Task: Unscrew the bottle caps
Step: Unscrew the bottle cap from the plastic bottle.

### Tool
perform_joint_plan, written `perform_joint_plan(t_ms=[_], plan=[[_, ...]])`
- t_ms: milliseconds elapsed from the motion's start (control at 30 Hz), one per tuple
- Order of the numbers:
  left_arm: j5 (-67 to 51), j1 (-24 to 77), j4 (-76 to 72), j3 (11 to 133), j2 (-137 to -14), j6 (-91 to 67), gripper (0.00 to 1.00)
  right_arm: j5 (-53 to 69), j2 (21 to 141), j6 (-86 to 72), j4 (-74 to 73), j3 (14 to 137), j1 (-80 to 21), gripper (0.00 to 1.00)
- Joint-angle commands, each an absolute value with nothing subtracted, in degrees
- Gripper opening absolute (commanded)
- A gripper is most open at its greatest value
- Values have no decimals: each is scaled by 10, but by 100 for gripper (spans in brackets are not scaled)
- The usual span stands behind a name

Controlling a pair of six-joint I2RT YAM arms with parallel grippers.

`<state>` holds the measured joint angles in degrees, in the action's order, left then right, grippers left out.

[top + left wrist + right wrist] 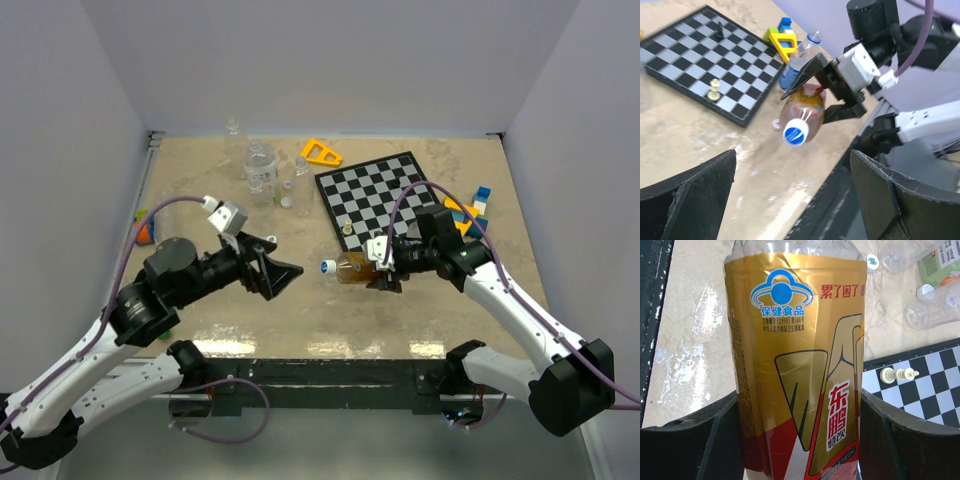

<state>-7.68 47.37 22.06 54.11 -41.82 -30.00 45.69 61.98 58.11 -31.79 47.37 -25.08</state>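
Pale grey walls (330, 60) close in a beige marbled tabletop (440, 310) on three sides. Toward its far right corner lies a chessboard (385, 195), with a light chess piece (347, 228) standing near the board's near left corner. Coloured blocks (470, 210) sit by the right edge, just past the board. Along the far edge stand several clear bottles (260, 170), with a yellow triangle (321, 152) beside them.

Near the middle of the tabletop, off the board's near left corner, the right gripper (385, 265) is clamped around the body of an amber bottle (352, 268). The bottle lies on its side in the grip, its gold and red label filling the right wrist view between the two black fingers (685, 445). Its blue cap (328, 267) is on the neck and points left.

The left gripper (285, 270) faces that cap from the left with its jaws spread wide and nothing between them, close to the cap but apart from it. In the left wrist view, a bottle with a blue label (790, 74) shows behind the amber one, by the blocks.
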Motion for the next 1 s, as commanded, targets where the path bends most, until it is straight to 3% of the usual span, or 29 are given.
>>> perform_joint_plan(t_ms=[0,167,433,967], plan=[[-37,474,193,464,-324,-130,100,459,621,587,-317,475,-250,6],[-63,474,144,417,-285,-16,100,459,621,588,-317,475,-250,6],[-180,474,142,404,-338,192,100,457,623,587,-316,475,-250,6],[-236,474,54,387,-413,292,100,457,625,588,-315,475,-250,6]])
